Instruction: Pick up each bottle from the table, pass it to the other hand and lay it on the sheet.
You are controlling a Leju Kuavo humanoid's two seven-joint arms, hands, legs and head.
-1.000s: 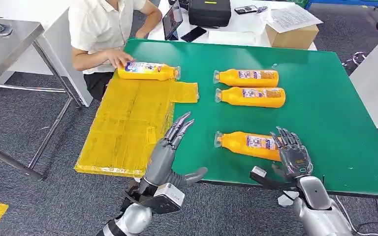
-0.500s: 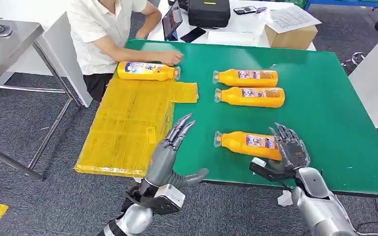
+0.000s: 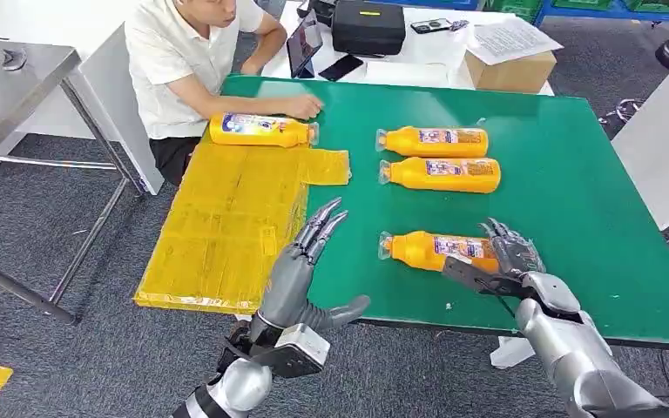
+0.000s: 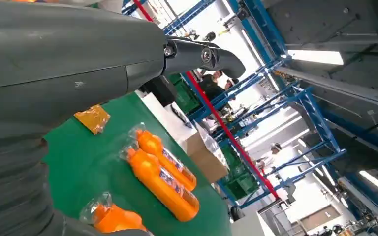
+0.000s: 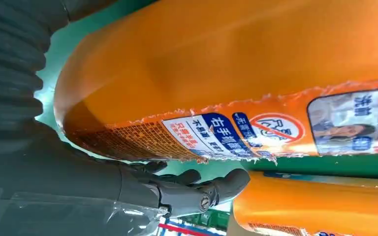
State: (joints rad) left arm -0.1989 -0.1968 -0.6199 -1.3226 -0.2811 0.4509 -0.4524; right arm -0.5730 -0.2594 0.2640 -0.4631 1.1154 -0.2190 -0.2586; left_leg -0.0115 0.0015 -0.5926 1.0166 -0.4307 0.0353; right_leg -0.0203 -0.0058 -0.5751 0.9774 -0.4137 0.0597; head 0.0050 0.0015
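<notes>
Our right hand (image 3: 510, 259) has tipped sideways since a second ago, thumb now under near bottle (image 3: 440, 250), fingers behind it; not yet clenched, so grasp looks imminent. Bottle lies near tabletop (image 3: 575, 200) front edge. Our left hand (image 3: 300, 261) waits released over sheet (image 3: 218, 226), room around. Far: two bottles (image 3: 440, 157); person's hand (image 3: 300, 106) by sheet bottle (image 3: 261, 129).

Person in white short-sleeved shirt (image 3: 179, 61) seated at far left corner of green table (image 3: 575, 200). Beyond far edge: white table (image 3: 418, 70) carrying black case (image 3: 368, 26), upright tablet (image 3: 303, 45), black phone (image 3: 341, 66), brown cardboard box (image 3: 510, 71) with printed papers (image 3: 510, 37) on top. Grey metal table (image 3: 9, 96) at far left. Grey carpet floor (image 3: 70, 348).
</notes>
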